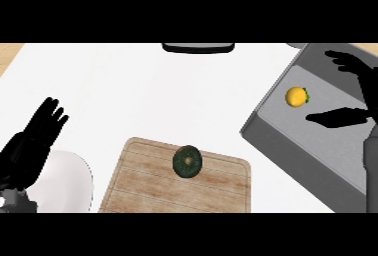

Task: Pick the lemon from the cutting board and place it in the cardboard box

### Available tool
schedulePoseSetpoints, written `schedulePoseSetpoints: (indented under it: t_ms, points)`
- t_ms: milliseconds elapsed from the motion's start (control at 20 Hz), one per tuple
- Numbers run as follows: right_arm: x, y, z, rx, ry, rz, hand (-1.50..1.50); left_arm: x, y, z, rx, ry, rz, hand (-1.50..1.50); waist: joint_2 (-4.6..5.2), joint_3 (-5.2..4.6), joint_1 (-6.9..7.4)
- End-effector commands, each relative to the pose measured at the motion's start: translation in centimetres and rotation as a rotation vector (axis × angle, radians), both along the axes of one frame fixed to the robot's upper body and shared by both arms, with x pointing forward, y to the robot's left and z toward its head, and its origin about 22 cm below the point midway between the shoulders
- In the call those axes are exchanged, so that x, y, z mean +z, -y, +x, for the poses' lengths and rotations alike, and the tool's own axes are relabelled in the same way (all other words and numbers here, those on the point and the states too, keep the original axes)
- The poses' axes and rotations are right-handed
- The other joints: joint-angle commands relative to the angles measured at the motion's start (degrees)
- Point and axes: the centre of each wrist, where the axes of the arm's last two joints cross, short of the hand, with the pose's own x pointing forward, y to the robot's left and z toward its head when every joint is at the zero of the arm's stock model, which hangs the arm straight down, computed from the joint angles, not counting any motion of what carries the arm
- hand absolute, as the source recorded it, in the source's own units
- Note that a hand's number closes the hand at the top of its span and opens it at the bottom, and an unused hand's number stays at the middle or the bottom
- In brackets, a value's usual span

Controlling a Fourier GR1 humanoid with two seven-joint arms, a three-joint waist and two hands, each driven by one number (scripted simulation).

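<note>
The lemon (297, 96), yellow with a small green patch on its right side, lies on the floor of the grey box (295, 131), toward the box's upper-left part. The box sits at about 3 o'clock in the view, turned at an angle on the white bench (148, 90). The right hand (353, 90) is over the box just to the right of the lemon: its fingers (341, 57) spread out straight at the lemon's 1 o'clock, its thumb (336, 118) reaches out at the lemon's 5 o'clock, and neither touches the fruit. The hand is spread wide and holds nothing.

At 6 o'clock lies the wooden board (170, 192), bearing a dark green round object (187, 162) with a pale centre near its upper edge. Board and box are apart, with a strip of bench between them.

At 8 o'clock the left hand (33, 137) rests with fingers straight and pointing up, holding nothing. A white rounded object (70, 180) lies just beside it, to the board's left. At 12 o'clock a dark object (198, 48) is cut off by the view's upper edge.
</note>
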Motion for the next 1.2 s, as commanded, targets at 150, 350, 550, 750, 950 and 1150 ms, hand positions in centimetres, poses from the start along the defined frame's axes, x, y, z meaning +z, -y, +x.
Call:
schedulePoseSetpoints:
  t_ms: [150,350,550,750,950,1150]
  points:
    - [-0.3,2.9,-1.3,-0.111,0.166,0.410,-1.50,-0.8,-1.2,0.0,0.019,-0.002,-0.004,0.00,0.54,1.38,-0.55]
    - [1.6,6.6,-2.4,-0.145,0.178,0.457,-1.50,-0.8,1.2,0.9,-0.005,-0.018,-0.002,0.00,0.58,1.36,-0.27]
    - [1.8,12.6,-4.8,-0.177,0.207,0.534,-1.50,-0.1,-0.3,-1.0,-0.002,-0.005,0.014,0.00,0.54,1.39,0.30]
    - [1.0,16.5,-6.6,-0.154,0.195,0.565,-1.50,0.0,0.9,0.3,-0.002,-0.007,0.009,0.00,0.69,1.40,0.14]
    - [0.1,19.1,-7.1,-0.128,0.186,0.537,-1.50,-1.0,0.7,-0.1,-0.004,0.006,-0.013,0.00,0.72,1.38,0.41]
    - [0.2,20.8,-8.2,-0.119,0.174,0.500,-1.50,0.8,0.3,-0.4,-0.015,-0.018,-0.005,0.00,0.69,1.38,0.57]
